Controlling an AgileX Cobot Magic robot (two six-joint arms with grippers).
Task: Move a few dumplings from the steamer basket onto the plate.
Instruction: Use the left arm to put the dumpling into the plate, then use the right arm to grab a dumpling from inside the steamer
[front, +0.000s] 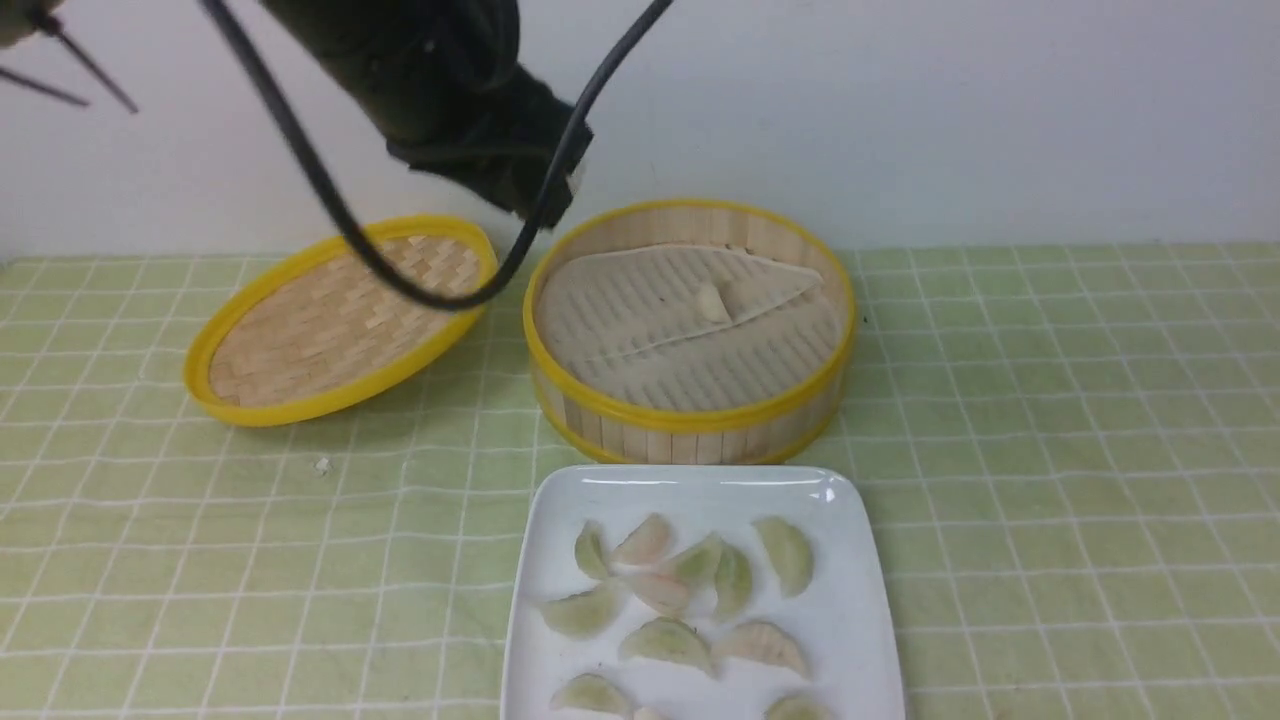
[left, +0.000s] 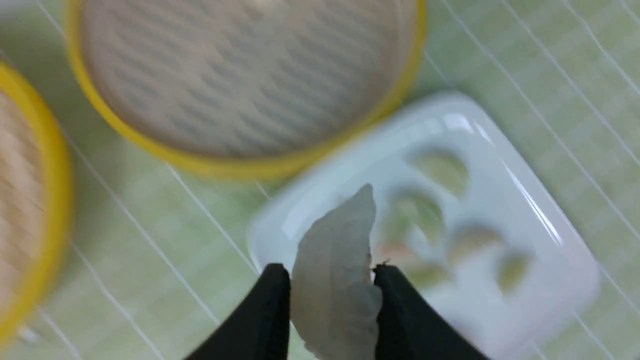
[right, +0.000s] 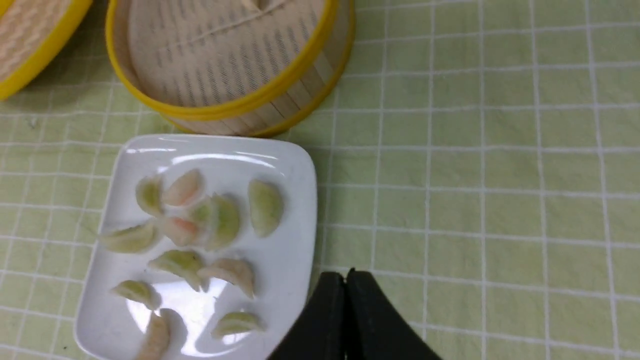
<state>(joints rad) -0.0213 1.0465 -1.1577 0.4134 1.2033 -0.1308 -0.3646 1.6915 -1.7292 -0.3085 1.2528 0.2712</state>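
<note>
My left gripper (left: 331, 270) is shut on a pale pleated dumpling (left: 335, 250), held in the air behind the white square plate (left: 525, 165). In the front view the left arm (front: 470, 110) is a dark blur up beside the steamer basket (front: 690, 420); its fingertips show at its lower end. The basket's ridged liner (front: 680, 350) carries one small pale lump (front: 712, 300). Several dumplings (front: 670, 590) lie on the plate (front: 700, 490) in front of the basket. My right gripper (right: 346, 274) is shut and empty, over the cloth beside the plate's edge (right: 295, 240).
The shallow woven lid (front: 330, 320) leans on the cloth left of the basket. A black cable (front: 330, 200) loops down from the left arm in front of the lid. A green checked tablecloth (front: 1050, 450) covers the table. A white wall stands behind.
</note>
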